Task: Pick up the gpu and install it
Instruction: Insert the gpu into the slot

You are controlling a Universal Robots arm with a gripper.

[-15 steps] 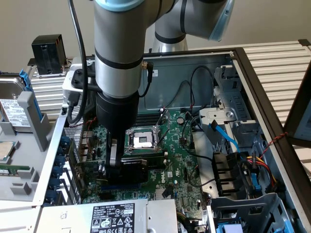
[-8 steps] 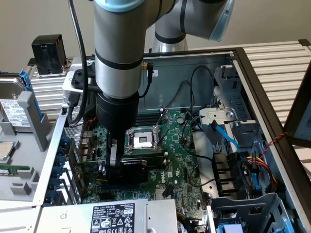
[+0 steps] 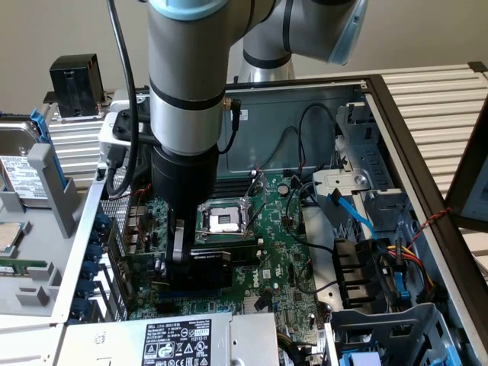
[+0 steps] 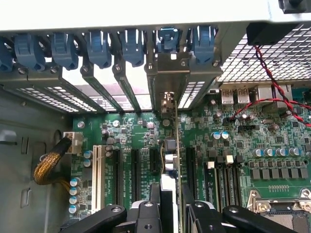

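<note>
The gpu [image 3: 207, 263], a short card with a black shroud, stands on edge over the lower left of the green motherboard [image 3: 282, 244], inside the open computer case. My gripper [image 3: 181, 255] is shut on its top edge. In the wrist view the gpu [image 4: 173, 155] appears edge-on as a thin upright board. My gripper [image 4: 171, 196] clamps it from both sides. The card's metal bracket [image 4: 170, 73] sits against the rear slot openings, under a blue clip [image 4: 167, 39]. Black expansion slots [image 4: 136, 170] run parallel beside it. I cannot tell whether its lower edge is in a slot.
The CPU socket [image 3: 223, 221] lies just beyond the card. A power supply [image 3: 175, 339] borders the near side. Blue and black cables [image 3: 358, 213] and drive bays fill the exterior view's right. A hard drive [image 3: 19, 175] rests outside the case on the left. A yellow braided cable [image 4: 48, 165] lies by the case wall.
</note>
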